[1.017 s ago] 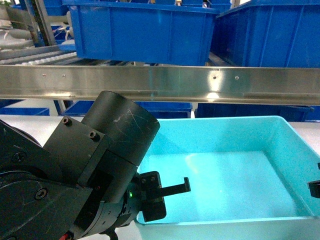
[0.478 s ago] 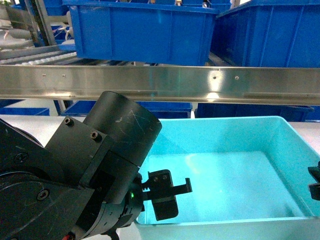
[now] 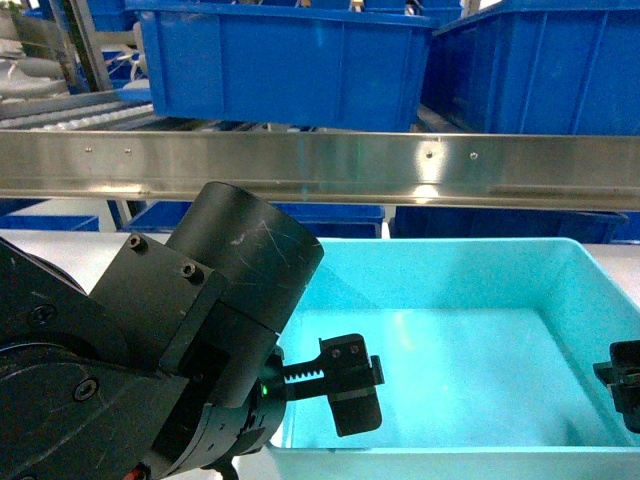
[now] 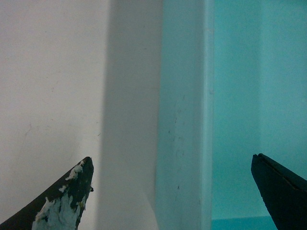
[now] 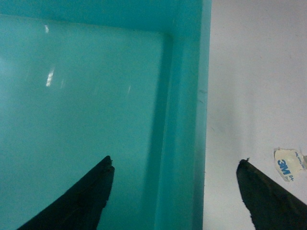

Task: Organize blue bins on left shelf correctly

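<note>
Both pincers, left and right, spread wide, straddle opposite walls of the bin on the tabletop; next, pinching and lifting toward the shelf.

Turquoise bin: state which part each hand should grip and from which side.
Grip the turquoise bin by its thin side walls from above: left hand astride the left wall, right hand astride the right wall. Both already straddle them, open.
</note>
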Robot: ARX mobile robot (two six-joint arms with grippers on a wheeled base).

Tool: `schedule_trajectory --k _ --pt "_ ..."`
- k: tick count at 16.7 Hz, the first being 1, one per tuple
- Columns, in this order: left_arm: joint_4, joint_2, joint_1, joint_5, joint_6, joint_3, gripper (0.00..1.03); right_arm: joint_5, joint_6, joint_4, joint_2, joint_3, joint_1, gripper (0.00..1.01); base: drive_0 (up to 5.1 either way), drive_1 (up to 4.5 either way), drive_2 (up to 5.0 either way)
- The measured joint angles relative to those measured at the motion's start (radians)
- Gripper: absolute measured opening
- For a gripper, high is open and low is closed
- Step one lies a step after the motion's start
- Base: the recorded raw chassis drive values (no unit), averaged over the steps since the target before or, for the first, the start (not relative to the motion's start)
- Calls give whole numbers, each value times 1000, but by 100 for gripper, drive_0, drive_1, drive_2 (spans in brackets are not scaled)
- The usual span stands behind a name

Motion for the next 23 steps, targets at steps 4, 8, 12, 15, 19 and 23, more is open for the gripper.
schedule_trajectory --k 4,8,12,15,19,23 --pt "0 0 0 0 0 0 98 0 0 0 0 0 0 42 0 0 0" --pt "0 0 0 0 0 0 98 -3 0 0 0 0 0 4 0 0 0" --pt "0 0 0 0 0 0 78 -4 22 0 0 0 0 2 0 0 0" --pt "0 0 0 0 0 0 51 -4 23 0 0 0 0 2 0 0 0" --pt "0 0 0 0 0 0 15 -5 23 -1 0 0 0 2 0 0 0" --pt "53 -15 -4 -62 51 -26 2 -23 6 9 -37 -5 1 2 0 0 0"
